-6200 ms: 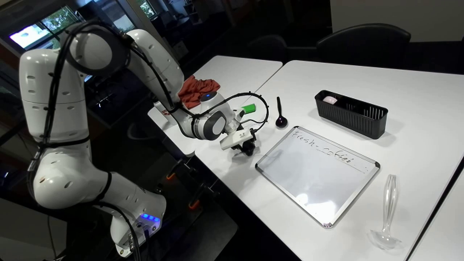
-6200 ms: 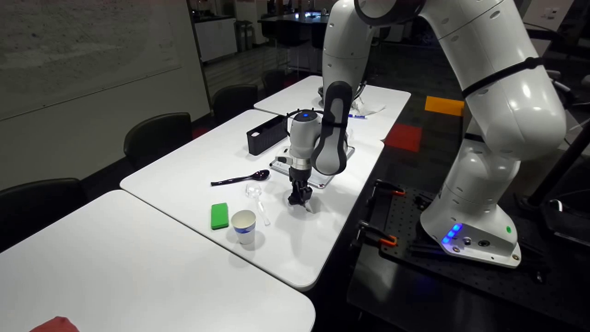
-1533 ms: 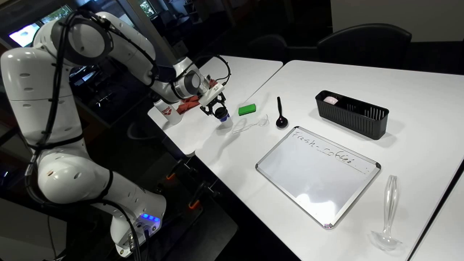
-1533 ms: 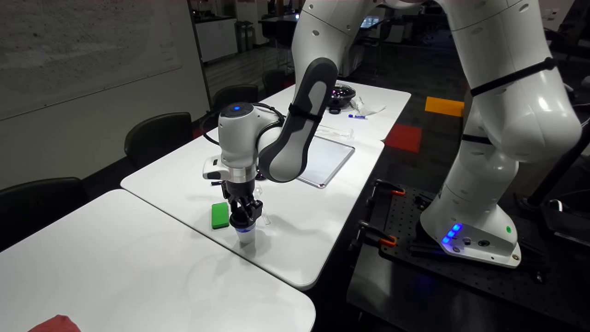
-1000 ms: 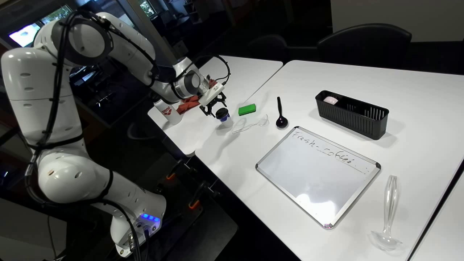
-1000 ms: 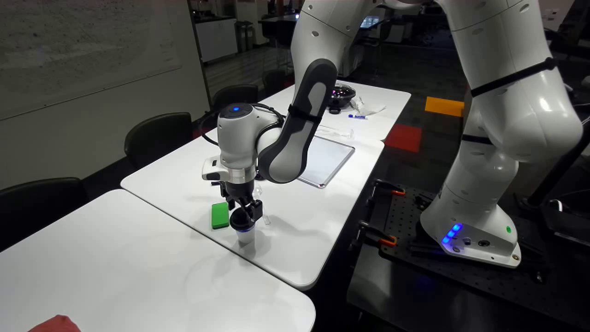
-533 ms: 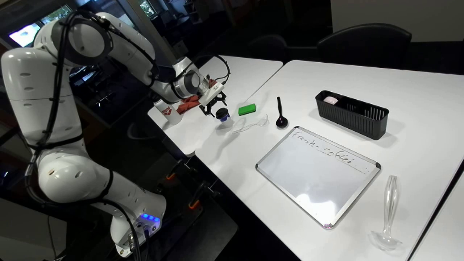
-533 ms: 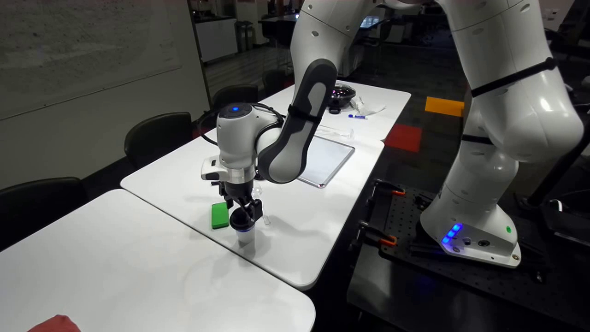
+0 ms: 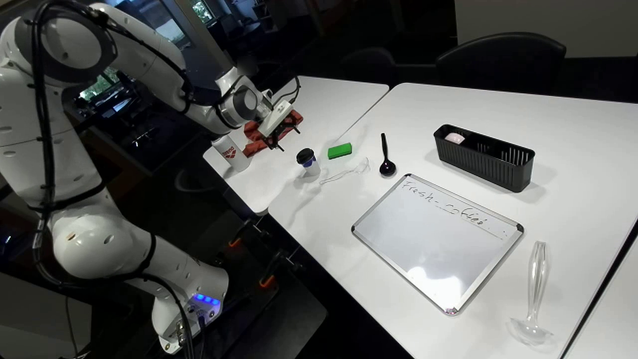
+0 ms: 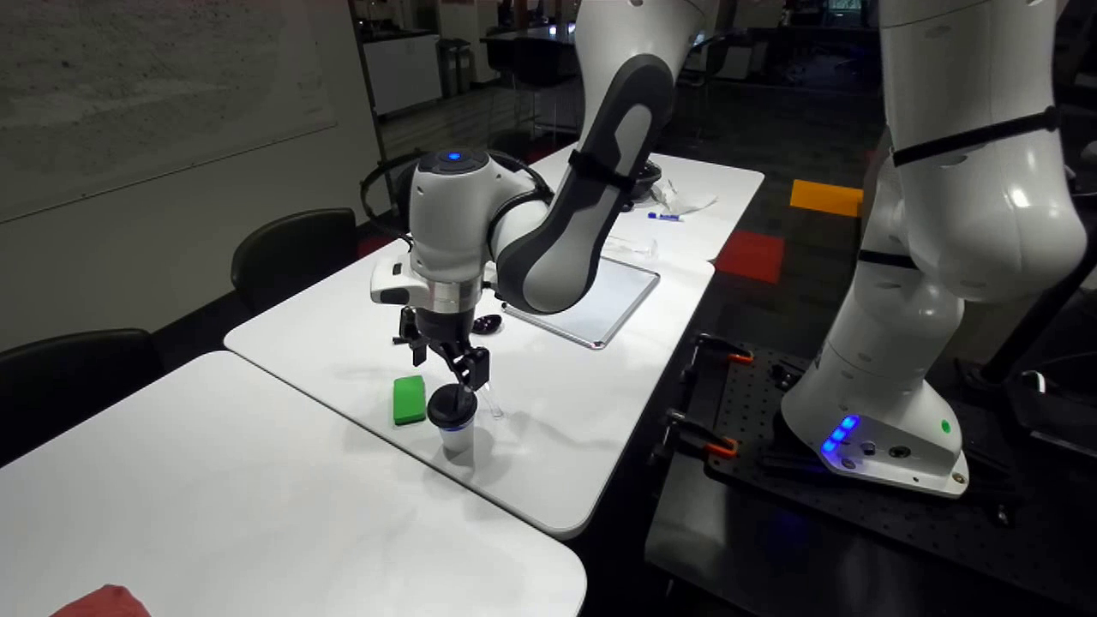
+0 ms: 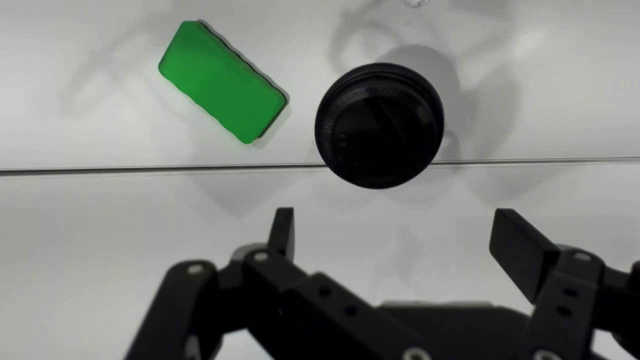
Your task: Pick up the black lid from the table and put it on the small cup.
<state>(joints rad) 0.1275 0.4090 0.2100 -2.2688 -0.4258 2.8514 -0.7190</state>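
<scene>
Hovering with the tool spread wide and gripping nothing, clear of the black lid, already set on the small cup, itself upright on the surface. Looks nearly finished. Could topple the presumably light cup by swinging back low, or jolt a poorly pressed lid loose. Cannot confirm snug seating, seeing too little of the rim in both exterior views, losing part of the lid's edge behind a fingertip in an exterior view, and finding nothing of the cup but its lid in the wrist view.
</scene>
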